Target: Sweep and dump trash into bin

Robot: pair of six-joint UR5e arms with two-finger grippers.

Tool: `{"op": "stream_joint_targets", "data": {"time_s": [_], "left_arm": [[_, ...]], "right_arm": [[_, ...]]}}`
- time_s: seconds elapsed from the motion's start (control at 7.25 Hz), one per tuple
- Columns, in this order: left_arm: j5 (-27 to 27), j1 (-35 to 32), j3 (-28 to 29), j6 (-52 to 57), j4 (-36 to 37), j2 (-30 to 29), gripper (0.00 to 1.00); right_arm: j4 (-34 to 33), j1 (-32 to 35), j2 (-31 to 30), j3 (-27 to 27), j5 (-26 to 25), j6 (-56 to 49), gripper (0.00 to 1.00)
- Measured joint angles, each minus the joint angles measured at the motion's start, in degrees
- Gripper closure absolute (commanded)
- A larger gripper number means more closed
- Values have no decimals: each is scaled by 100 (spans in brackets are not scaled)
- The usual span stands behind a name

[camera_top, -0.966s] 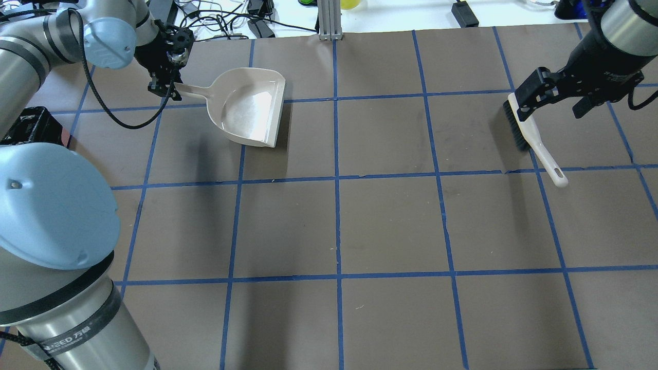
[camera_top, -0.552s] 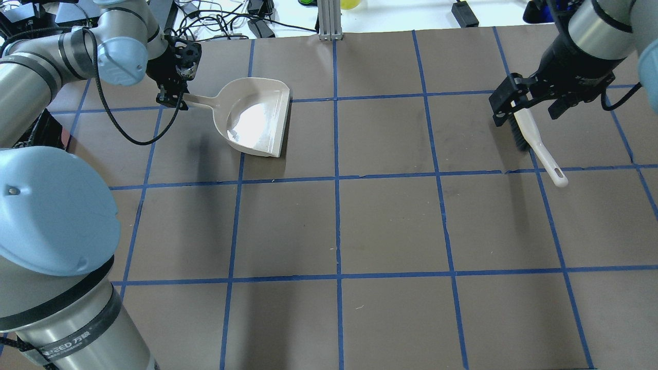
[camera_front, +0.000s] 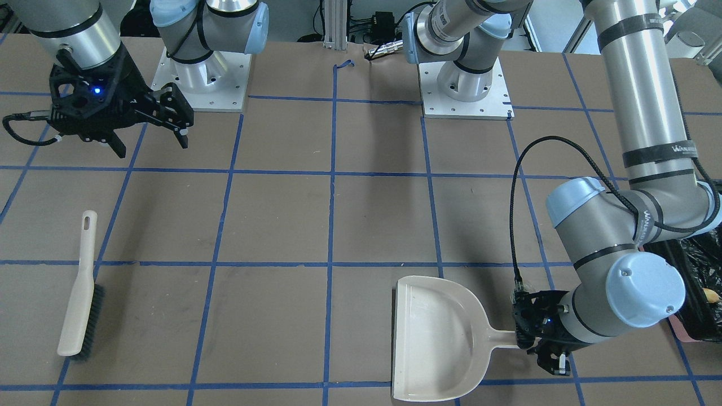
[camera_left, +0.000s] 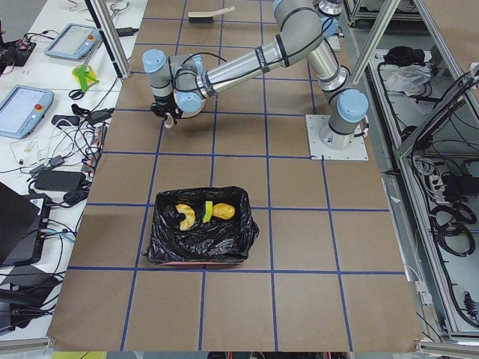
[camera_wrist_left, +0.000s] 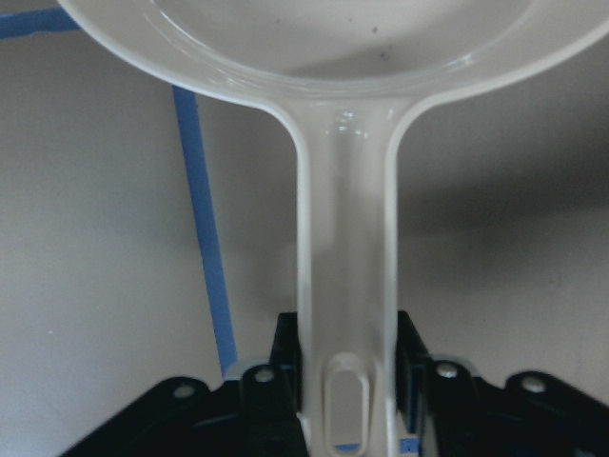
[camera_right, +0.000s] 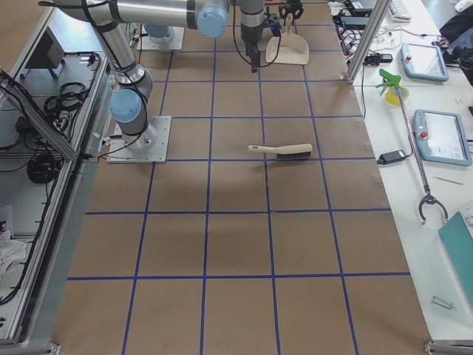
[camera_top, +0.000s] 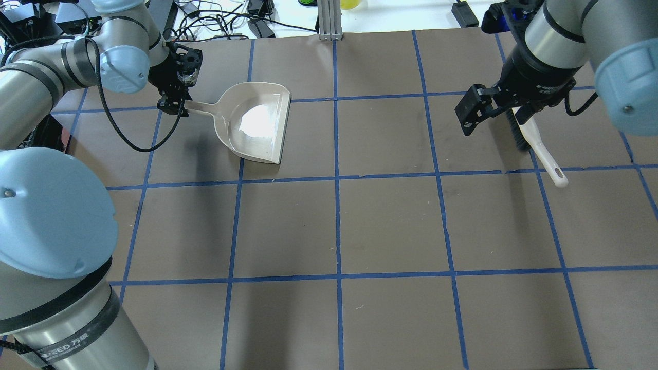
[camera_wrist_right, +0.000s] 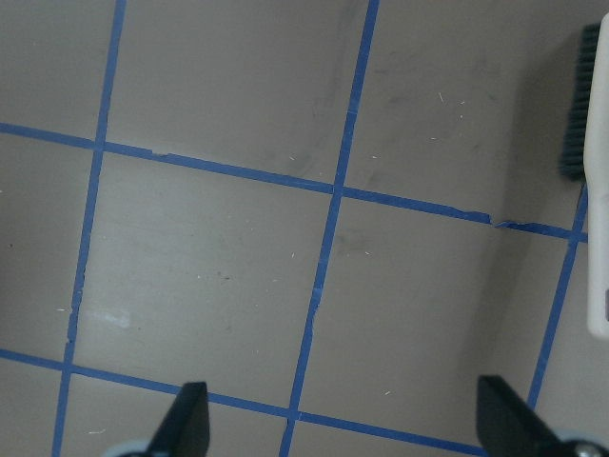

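My left gripper [camera_top: 175, 105] is shut on the handle of the beige dustpan [camera_top: 257, 123], which looks empty and sits low over the table at the far left. The left wrist view shows the fingers [camera_wrist_left: 409, 343] clamped on both sides of the handle [camera_wrist_left: 347, 238]. The bin [camera_left: 161, 247], lined with a black bag, holds the trash [camera_left: 202, 213]: yellow and yellow-green pieces. My right gripper [camera_top: 491, 115] is open and empty, above the table, just left of the brush [camera_top: 534, 139] lying flat.
The brush also shows in the front view [camera_front: 79, 299], with the right gripper [camera_front: 149, 138] farther back. The bin's edge [camera_front: 696, 265] shows beside the left arm's elbow. Cables and devices lie beyond the table's far edge [camera_top: 257, 25].
My left gripper has carried the dustpan a little right and toward me, turning it slightly. My right gripper has moved left, off the brush, which has stayed in place.
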Motion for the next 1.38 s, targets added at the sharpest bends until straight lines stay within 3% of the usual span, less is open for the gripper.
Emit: {"op": "stream_joint_targets", "data": {"time_s": [0.28, 0.55, 0.97, 1.38], "left_arm": [[9, 49, 49, -30, -92, 101, 26], [-39, 33, 296, -431, -777, 448, 26], [-103, -230, 830, -2328, -2110, 1141, 23], [-121, -468, 835, -4732, -3044, 1928, 19]], "right_arm": [[17, 27, -20, 11, -92, -3, 0], [72, 31, -28, 17, -429, -5, 0], [85, 29, -55, 14, -479, -7, 0], [77, 24, -68, 13, -477, -14, 0]]}}
